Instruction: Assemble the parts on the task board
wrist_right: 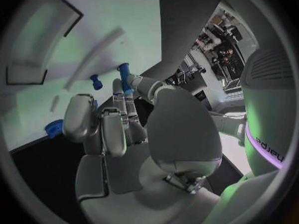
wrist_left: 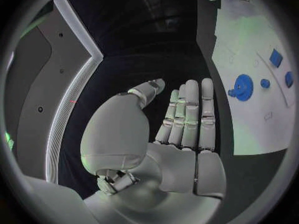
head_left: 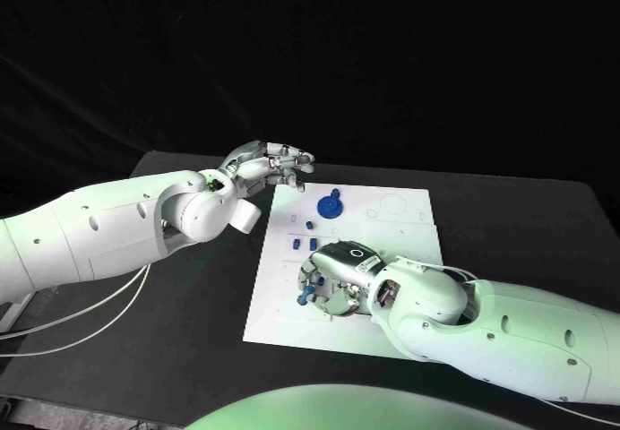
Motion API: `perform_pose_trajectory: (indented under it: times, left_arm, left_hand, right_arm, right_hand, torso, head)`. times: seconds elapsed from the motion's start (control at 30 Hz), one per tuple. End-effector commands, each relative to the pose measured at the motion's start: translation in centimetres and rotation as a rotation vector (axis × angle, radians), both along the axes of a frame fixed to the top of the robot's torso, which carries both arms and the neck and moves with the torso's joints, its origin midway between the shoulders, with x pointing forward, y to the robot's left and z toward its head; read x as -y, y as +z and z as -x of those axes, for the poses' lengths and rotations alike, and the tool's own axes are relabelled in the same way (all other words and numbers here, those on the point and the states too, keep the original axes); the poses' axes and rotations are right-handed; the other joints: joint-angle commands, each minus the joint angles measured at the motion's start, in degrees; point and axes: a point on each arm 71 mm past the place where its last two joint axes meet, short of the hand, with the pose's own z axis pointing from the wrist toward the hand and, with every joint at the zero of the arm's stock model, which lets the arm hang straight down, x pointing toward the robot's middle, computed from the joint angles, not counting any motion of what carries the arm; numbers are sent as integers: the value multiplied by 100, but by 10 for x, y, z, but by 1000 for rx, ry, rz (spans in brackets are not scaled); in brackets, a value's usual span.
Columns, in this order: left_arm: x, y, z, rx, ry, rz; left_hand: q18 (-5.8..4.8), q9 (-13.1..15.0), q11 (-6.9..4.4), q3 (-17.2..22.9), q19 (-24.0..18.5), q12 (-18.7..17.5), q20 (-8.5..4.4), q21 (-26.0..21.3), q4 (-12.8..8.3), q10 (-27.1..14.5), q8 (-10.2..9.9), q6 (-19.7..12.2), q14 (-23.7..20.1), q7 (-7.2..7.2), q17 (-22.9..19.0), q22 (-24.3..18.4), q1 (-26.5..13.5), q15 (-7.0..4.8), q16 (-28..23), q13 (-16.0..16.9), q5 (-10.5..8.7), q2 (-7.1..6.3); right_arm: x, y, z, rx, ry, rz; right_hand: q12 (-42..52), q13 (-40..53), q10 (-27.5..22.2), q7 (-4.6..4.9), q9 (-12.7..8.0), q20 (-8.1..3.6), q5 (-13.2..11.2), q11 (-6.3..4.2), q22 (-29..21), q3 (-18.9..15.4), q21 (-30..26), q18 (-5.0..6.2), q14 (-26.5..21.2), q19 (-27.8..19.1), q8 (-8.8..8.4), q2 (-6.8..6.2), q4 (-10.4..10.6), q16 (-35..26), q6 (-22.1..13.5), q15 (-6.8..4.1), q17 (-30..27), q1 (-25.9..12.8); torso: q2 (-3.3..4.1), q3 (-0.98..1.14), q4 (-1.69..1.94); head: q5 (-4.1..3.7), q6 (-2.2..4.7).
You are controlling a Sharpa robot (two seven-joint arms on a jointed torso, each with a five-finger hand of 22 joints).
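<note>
- Head view: left hand (head_left: 271, 165) hovers at the task board's (head_left: 400, 208) far left corner, holding nothing; right hand (head_left: 339, 276) sits over the board's near half, by small blue parts (head_left: 305, 242).
- Left wrist view: fingers (wrist_left: 187, 115) straight, empty; blue gear (wrist_left: 243, 87) on the board.
- Right wrist view: fingertips (wrist_right: 118, 87) touch a blue peg (wrist_right: 125, 77); grip unclear.

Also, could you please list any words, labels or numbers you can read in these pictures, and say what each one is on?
"adjey": roughly how the pale letters read, sideways, on the robot's body in the right wrist view; uncertain.
Fine outlines and marks on the task board: too small to read.
Nothing legible on the left hand or the right hand.
</note>
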Motion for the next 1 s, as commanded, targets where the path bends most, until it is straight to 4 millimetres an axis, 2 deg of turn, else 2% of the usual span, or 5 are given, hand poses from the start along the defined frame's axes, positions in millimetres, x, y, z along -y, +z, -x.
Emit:
perform_pose_trajectory:
  times: [0.03, 0.57, 0.7, 0.8, 1.0]
  left_arm:
    - [2, 1, 1, 5, -17, 5]
    - [2, 1, 1, 5, -20, 7]
    - [2, 1, 1, 6, -20, 8]
    - [2, 1, 1, 6, -20, 8]
    - [2, 1, 1, 5, -20, 8]
  left_hand:
    - [105, 5, -1, -33, -6, 18, 23, -24, -2, -49, 34, -54, -15, 0, 8, -9, -18, 4, -8, 5, 11, 20]
    - [105, 5, -1, -33, -6, 18, 23, -24, -2, -49, 34, -54, -15, 0, 8, -9, -18, 4, -8, 5, 11, 20]
    - [105, 5, -1, -33, -6, 18, 23, -24, -2, -49, 34, -54, -15, 0, 8, -9, -18, 4, -8, 5, 11, 20]
    - [105, 5, -1, -33, -6, 18, 23, -24, -2, -49, 34, -54, -15, 0, 8, -9, -18, 4, -8, 5, 11, 20]
    - [105, 5, -1, -33, -6, 18, 23, -24, -2, -49, 34, -54, -15, 0, 8, -9, -18, 4, -8, 5, 11, 20]
  right_arm:
    - [0, -2, 0, 15, -9, 48]
    - [-9, -4, 8, 50, 29, 70]
    - [-11, -5, 11, 45, 41, 68]
    - [-11, -5, 11, 39, 43, 55]
    - [-10, -4, 10, 41, 30, 36]
  right_hand:
    - [11, 8, 42, -3, 299, -2, 20, 6, 405, 30, 9, -104, 194, 23, 20, 15, -9, 18, 29, -43, 1, -34]
    - [-9, 18, 39, -7, 330, -1, 5, 6, 409, 18, 3, -102, 191, 18, 33, -30, -35, 16, 10, -43, -5, -70]
    - [-55, 26, -3, 8, 347, 6, 58, 24, 393, -11, -49, -93, 181, -7, 11, -117, -55, 1, -54, -29, -37, -152]
    - [-207, 1, -221, 107, 303, 60, 266, 123, 360, -68, -151, -81, 163, -56, -143, -284, -39, -22, -313, 49, -84, -336]
    - [-380, -59, -630, 204, 205, 152, 306, 235, 206, -241, -520, -11, 93, -223, -360, -461, -53, -128, -661, 149, -291, -476]
  torso:
    - [-2, -5, -1]
    - [0, -7, 6]
    - [-4, -8, 1]
    - [-6, -8, -2]
    - [-6, -2, -5]
  head:
    - [0, -2]
    - [2, -12]
    - [1, -16]
    - [1, -20]
    - [-3, -15]
